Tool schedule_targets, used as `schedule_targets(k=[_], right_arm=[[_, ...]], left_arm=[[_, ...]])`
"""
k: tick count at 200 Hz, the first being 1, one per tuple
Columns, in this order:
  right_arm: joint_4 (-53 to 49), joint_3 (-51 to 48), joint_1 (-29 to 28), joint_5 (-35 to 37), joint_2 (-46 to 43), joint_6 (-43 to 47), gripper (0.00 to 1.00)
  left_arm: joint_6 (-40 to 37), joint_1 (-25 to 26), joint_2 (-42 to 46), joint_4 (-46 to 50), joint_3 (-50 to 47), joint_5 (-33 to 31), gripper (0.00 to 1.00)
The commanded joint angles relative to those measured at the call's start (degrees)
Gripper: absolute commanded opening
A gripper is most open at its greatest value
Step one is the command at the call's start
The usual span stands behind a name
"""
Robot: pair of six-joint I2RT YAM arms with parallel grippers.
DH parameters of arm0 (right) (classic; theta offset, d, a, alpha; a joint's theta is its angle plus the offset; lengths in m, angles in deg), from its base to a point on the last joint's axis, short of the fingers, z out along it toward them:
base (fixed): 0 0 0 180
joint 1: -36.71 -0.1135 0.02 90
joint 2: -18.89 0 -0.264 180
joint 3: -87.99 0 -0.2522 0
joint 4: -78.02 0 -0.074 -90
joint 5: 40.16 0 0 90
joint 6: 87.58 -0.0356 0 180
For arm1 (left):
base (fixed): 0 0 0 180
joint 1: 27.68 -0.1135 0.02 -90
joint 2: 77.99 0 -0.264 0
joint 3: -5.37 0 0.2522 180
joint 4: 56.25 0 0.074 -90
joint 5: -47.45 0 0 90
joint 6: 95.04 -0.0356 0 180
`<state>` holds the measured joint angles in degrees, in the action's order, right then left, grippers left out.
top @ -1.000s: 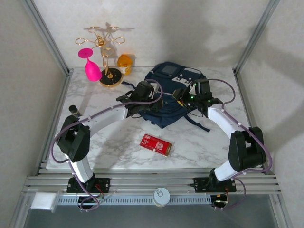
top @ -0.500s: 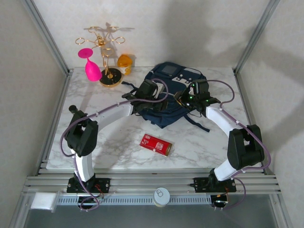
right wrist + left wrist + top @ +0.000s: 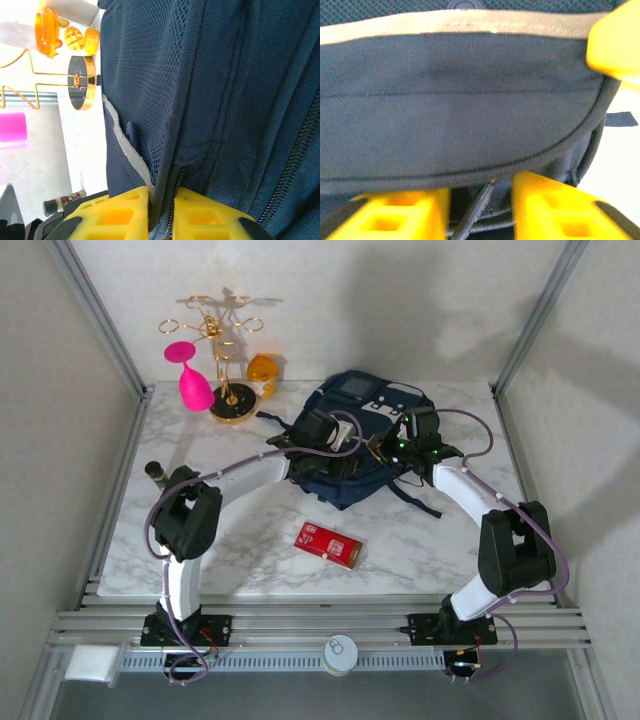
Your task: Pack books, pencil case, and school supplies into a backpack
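My right tool point(image 3: 161, 212) is clenched on a fold of the backpack point(image 3: 345, 485) beside its zipper, my left tool point(image 3: 481, 200) stands slightly parted around a thin dark tab at the backpack's edge, and the red box point(image 3: 328, 545) lies on the counter point(image 3: 240, 540) in front of the backpack, apart from it.

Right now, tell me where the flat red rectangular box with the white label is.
Top view: the flat red box lies on the marble table, centre of the near half, clear of the navy fabric backpack behind it.
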<state>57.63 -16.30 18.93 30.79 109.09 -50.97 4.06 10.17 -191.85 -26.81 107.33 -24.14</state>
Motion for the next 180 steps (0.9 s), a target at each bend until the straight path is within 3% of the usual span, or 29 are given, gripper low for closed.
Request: schedule_targets(k=[1, 24, 44, 78, 109, 139, 160, 180], right_arm=[[4.7, 0.6, -0.5, 1.1, 1.1, 0.1, 0.12], [5.6, 0.8, -0.6, -0.1, 1.7, 0.4, 0.09], [5.7, 2.1, -0.7, -2.5, 2.7, 2.2, 0.00], [-1.2, 6.1, 0.0, -5.2, 2.8, 11.0, 0.00], [-4.8, 8.3, 8.0, -14.9, 1.9, 18.1, 0.00], [-15.0, 17.5, 13.0, -15.5, 7.2, 25.6, 0.00], [-17.2, 20.7, 14.3, -11.9, 8.8, 24.7, 0.00], [-15.1, 19.2, 13.4, -10.6, 7.7, 21.0, 0.20]], left_arm=[[-0.3, -0.3, -1.8, 0.8, 2.6, -1.5, 0.25], [0.6, -0.5, -0.9, -1.2, 1.3, -1.2, 0.12], [0.0, -0.5, 0.5, -1.1, -0.5, -1.7, 0.00], [1.3, 0.2, 6.1, -1.4, -6.4, -4.4, 0.00], [6.7, 3.4, 10.7, -3.8, -10.5, -6.5, 0.00], [14.9, 8.2, 6.9, -4.5, -3.8, -10.3, 0.00], [19.2, 10.8, 2.7, -3.0, 2.4, -13.2, 0.00], [21.2, 10.8, 0.4, -1.7, 4.5, -13.9, 0.00]])
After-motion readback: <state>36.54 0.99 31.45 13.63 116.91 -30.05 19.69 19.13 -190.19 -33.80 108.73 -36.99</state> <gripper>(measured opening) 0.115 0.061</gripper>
